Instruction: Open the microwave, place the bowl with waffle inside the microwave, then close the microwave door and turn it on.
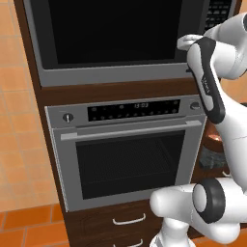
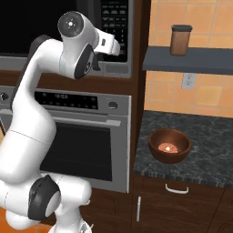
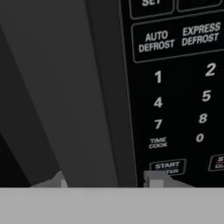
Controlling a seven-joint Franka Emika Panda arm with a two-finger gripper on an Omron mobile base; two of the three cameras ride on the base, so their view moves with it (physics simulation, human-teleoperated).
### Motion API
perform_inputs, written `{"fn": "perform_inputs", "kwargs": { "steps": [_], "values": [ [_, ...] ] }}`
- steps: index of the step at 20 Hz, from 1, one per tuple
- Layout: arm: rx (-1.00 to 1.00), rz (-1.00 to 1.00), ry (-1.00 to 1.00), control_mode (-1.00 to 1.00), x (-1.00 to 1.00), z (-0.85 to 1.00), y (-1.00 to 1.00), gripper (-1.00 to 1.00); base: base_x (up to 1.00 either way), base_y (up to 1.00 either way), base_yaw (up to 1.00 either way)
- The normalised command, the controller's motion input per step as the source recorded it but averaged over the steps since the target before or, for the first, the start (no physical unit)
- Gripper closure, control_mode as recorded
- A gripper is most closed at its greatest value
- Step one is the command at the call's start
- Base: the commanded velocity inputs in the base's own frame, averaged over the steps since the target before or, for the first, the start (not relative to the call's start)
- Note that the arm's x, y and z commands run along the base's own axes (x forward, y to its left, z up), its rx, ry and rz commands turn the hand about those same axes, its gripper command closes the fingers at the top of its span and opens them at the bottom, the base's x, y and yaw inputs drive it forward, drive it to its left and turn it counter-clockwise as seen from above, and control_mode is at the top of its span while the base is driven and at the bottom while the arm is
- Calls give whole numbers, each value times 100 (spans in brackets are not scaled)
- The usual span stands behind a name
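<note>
The microwave door [image 1: 116,34] is shut, its dark vertical handle [image 3: 109,96] running between the black glass and the keypad panel [image 3: 179,78]. The pincer [image 3: 105,181] is right at that handle: in the hand view one grey fingertip [image 3: 57,180] sits on the door side, the other on the keypad side near the START key [image 3: 167,166], so the jaws straddle the bar at a middling gap. Whether the pads already press the handle I cannot tell.

The bowl [image 2: 169,145] with the waffle [image 2: 167,147] waits well apart, on the dark stone bench [image 2: 205,154] to the right of the oven [image 2: 82,136] — untouched, so opening comes first.

The risks, as I judge them:
- The keypad-side finger may brush START or a neighbouring key as the jaws close.
- A shallow hold at the fingertips could slip off the bar once the pull starts.
- A straight pull — rather than one following the door's arc — could twist the pincer off the handle.
- The forearm [image 1: 208,77] is close to the microwave [image 1: 125,72] face and could be crowded by the swinging door.
</note>
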Motion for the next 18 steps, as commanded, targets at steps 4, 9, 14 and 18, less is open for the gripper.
{"fn": "perform_inputs", "kwargs": {
  "steps": [4, 9, 14, 18],
  "values": [
    [0, 0, 5, -100, 12, 0, 4, 100, 0, 0, 0],
    [-2, -4, 0, -100, -62, 0, 26, 100, 0, 0, 0],
    [-8, -21, 0, -100, -100, 0, 40, 100, 0, 0, 0],
    [-25, -19, 0, -100, -100, 0, 56, 100, 0, 0, 0]
  ]
}}
